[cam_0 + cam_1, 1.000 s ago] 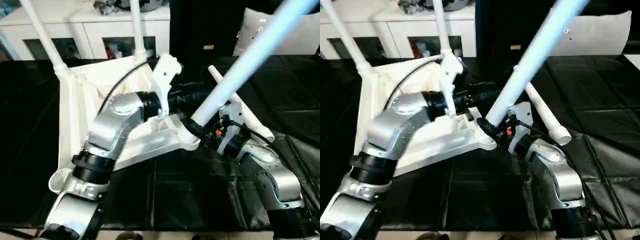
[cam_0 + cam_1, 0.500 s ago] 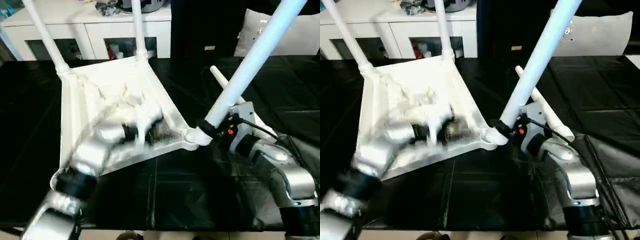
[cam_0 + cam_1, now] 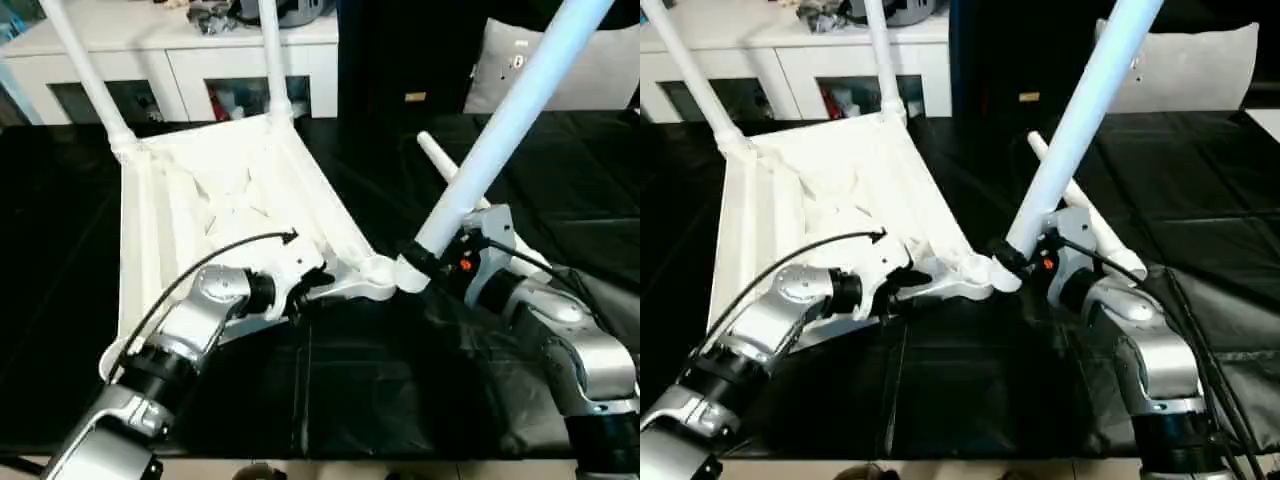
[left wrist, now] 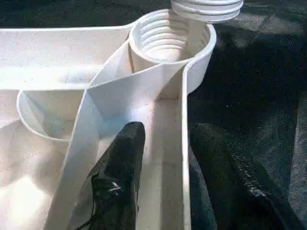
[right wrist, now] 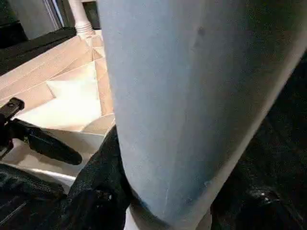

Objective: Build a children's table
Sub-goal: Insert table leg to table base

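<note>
Your right gripper [image 3: 428, 262] clamps the leg [image 3: 505, 125], tip just above the socket [image 4: 169, 39]; left gripper [image 4: 165, 158] straddles the tabletop [image 3: 215, 195] rim alongside. Tilted leg could cross-thread.

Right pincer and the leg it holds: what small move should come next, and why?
Probably stand the leg upright over the corner socket and lower it in. Its threaded end hangs tilted just above the socket, while the left pincer straddles the tabletop rim nearby.
</note>
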